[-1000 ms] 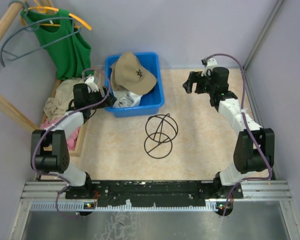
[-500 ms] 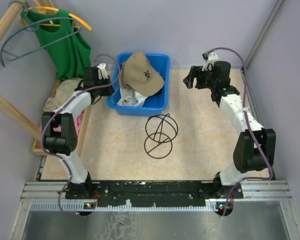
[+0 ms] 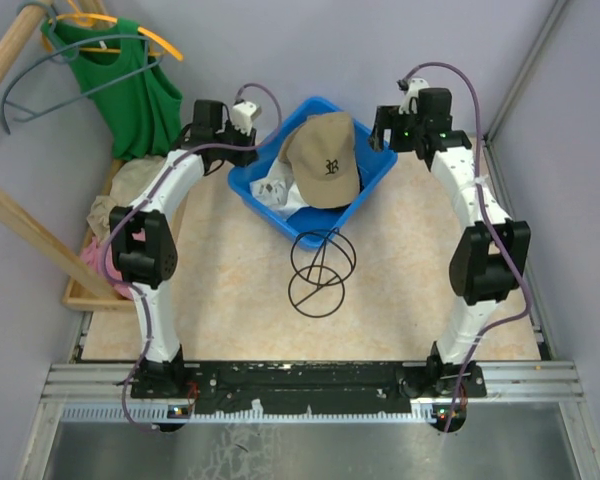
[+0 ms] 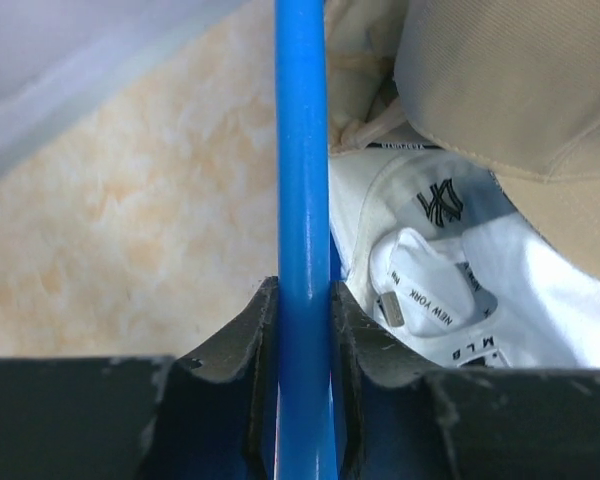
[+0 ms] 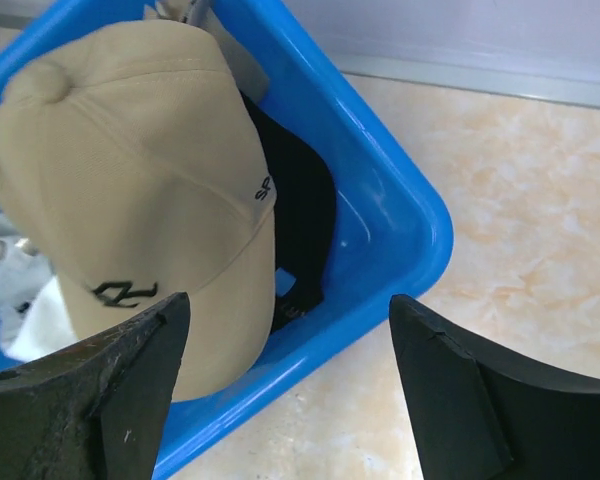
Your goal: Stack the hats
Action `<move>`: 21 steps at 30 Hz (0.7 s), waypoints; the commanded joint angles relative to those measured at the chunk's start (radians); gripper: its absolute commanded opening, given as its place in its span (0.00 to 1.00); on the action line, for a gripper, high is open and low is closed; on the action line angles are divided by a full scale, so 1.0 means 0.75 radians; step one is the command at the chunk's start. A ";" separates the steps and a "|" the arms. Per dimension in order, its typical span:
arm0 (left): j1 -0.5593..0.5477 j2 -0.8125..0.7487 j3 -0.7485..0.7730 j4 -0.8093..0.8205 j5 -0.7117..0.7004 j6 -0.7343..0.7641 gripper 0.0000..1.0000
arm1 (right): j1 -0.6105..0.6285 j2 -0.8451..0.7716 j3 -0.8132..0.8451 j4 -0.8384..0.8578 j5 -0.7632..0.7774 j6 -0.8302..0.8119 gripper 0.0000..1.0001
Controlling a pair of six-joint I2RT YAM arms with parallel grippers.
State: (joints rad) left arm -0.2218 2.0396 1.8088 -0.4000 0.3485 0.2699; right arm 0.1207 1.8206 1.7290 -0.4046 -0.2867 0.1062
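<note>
A blue bin (image 3: 368, 182) stands turned at an angle at the back of the table, with the hats in it. A tan hat (image 3: 325, 160) lies on top, a white hat (image 3: 278, 190) under its left side and a black hat (image 5: 302, 210) beneath its right side. My left gripper (image 3: 248, 140) is shut on the bin's left rim (image 4: 303, 200), next to the white hat (image 4: 450, 260) and the tan hat (image 4: 520, 100). My right gripper (image 3: 382, 132) hangs open over the bin's right corner (image 5: 410, 215), beside the tan hat (image 5: 130, 160), touching nothing.
A dark wire-frame sphere (image 3: 318, 262) sits just in front of the bin. A green top on a hanger (image 3: 130, 90) hangs at the back left. Below it a wooden tray (image 3: 80, 292) holds beige and pink cloth. Walls close in on both sides.
My left gripper shut on the bin's rim and swung it right and round, so the bin now sits angled. My right gripper moved slightly back and is now over the bin's corner.
</note>
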 commanded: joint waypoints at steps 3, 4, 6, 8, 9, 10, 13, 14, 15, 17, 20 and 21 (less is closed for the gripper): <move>-0.021 0.092 0.273 0.027 0.129 0.172 0.33 | -0.015 0.105 0.125 -0.122 0.159 -0.079 0.83; -0.021 0.107 0.285 0.026 0.141 0.175 0.35 | -0.027 0.116 0.120 -0.120 0.154 -0.078 0.83; -0.021 0.138 0.307 0.031 0.148 0.177 0.39 | -0.050 0.139 0.106 -0.117 0.153 -0.079 0.84; -0.021 0.178 0.331 0.031 0.159 0.177 0.40 | -0.072 0.147 0.081 -0.100 0.156 -0.084 0.84; -0.021 0.189 0.334 0.034 0.175 0.178 0.41 | -0.087 0.150 0.079 -0.098 0.154 -0.085 0.84; -0.021 0.200 0.335 0.039 0.179 0.176 0.41 | -0.101 0.159 0.077 -0.094 0.151 -0.083 0.85; -0.019 0.219 0.350 0.045 0.177 0.165 0.42 | -0.139 0.195 0.100 -0.090 0.137 -0.075 0.85; -0.016 0.217 0.359 0.046 0.175 0.153 0.43 | -0.148 0.210 0.111 -0.090 0.136 -0.073 0.85; -0.011 0.211 0.368 0.049 0.176 0.137 0.43 | -0.152 0.230 0.123 -0.089 0.131 -0.072 0.85; 0.003 0.180 0.379 0.051 0.171 0.094 0.47 | -0.155 0.280 0.153 -0.089 0.114 -0.067 0.85; 0.013 0.117 0.378 0.037 0.156 0.031 0.68 | -0.154 0.362 0.219 -0.090 0.065 -0.053 0.85; 0.013 0.094 0.378 0.022 0.137 0.011 0.80 | -0.155 0.386 0.239 -0.086 0.045 -0.044 0.85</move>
State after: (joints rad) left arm -0.2249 2.1925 2.0499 -0.3809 0.4553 0.3424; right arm -0.0044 2.0514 1.8179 -0.4965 -0.1959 0.0631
